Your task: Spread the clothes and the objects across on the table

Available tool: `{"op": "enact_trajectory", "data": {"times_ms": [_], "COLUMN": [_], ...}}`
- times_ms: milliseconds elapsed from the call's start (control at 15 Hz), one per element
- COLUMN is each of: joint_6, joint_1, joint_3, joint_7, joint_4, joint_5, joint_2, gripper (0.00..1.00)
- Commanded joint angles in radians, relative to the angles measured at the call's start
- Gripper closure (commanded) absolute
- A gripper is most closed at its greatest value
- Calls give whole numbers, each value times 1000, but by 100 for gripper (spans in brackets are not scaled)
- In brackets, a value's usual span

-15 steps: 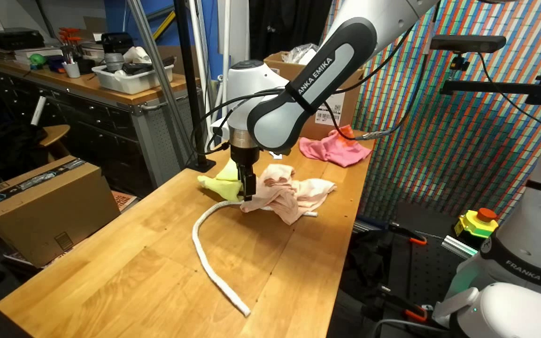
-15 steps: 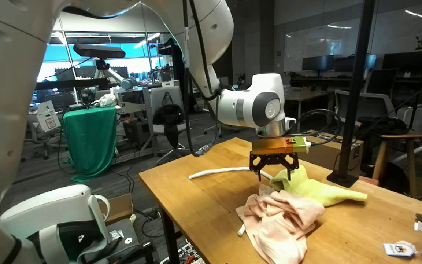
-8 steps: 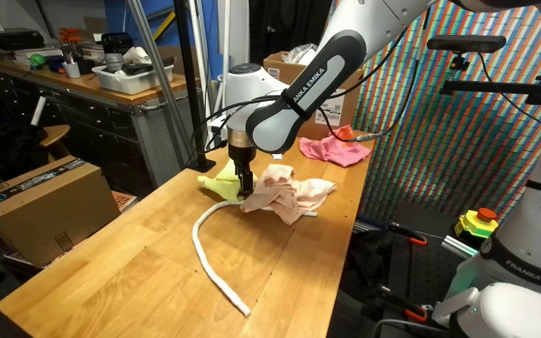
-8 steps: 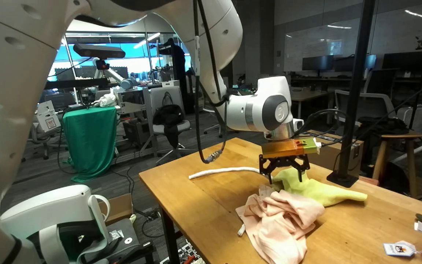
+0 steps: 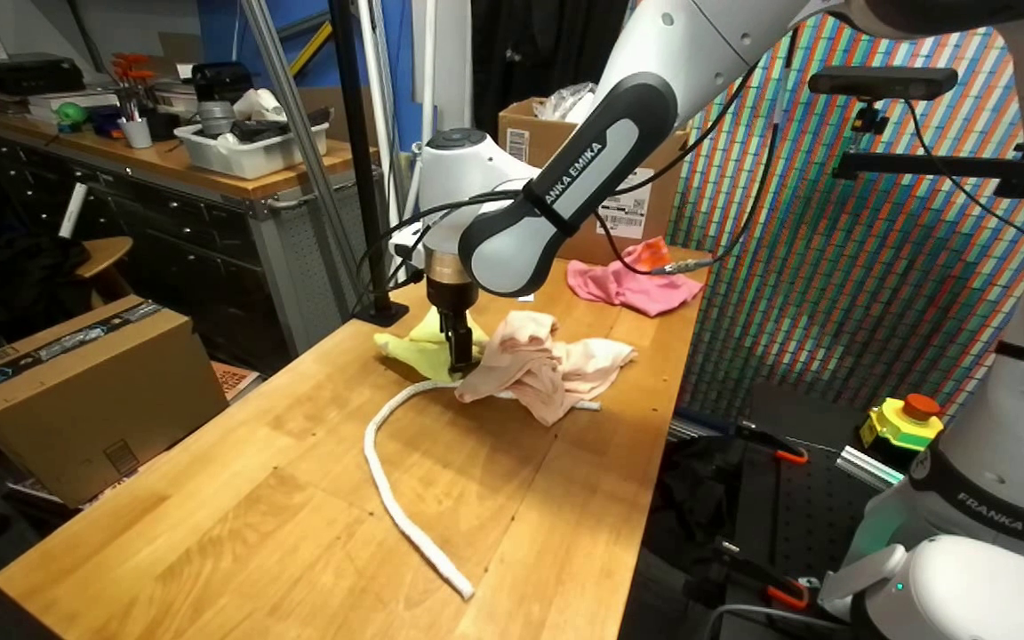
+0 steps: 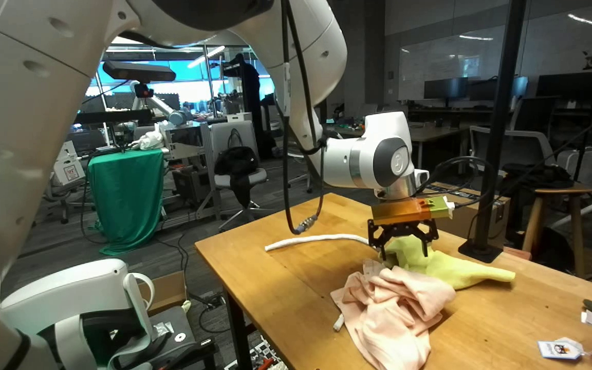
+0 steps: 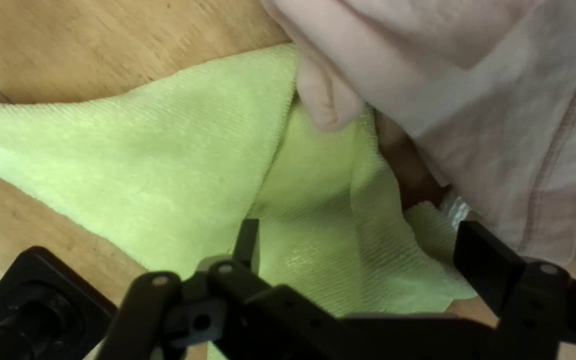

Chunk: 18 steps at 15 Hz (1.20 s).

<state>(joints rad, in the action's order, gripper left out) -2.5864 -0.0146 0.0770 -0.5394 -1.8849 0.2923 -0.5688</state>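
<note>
Your white cord (image 5: 378, 471) lies partly laid out on the tabletop (image 5: 272, 533); next, the yellow-green cloth (image 5: 419, 354) at your widely parted, empty fingers (image 7: 488, 267); then the beige cloth (image 5: 534, 369), overlapping cord and yellow-green cloth. These likely need spreading; the pink cloth (image 5: 623, 286) already sits apart. You have ropy cord, ribbed yellow folds, thin beige crumples, rumpled pink.

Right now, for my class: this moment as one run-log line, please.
claw: open, holding nothing, above yellow-green cloth | peach cloth: crumpled across white cord | pink cloth: lying apart
</note>
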Motion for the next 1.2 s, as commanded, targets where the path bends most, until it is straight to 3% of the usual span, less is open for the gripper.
{"op": "enact_trajectory", "data": {"times_ms": [0,67,133,200,333,867,933,1133], "joint_6": [-12,-11,-11,-10,-8,-9,-11,-13], "joint_1": [-3,-4,-4,-3,-1,-5,-7,-14], "joint_3": [-6,-7,-7,-8,-7,-14,-15,-19], "joint_7": [18,18,19,19,20,37,42,68], "joint_4": [42,46,49,52,58,52,49,39], "joint_5": [18,19,20,19,16,21,22,23], "joint_2": [-31,-35,-38,-40,-46,-33,-28,-8], "gripper": [0,0,6,26,31,91,96,100]}}
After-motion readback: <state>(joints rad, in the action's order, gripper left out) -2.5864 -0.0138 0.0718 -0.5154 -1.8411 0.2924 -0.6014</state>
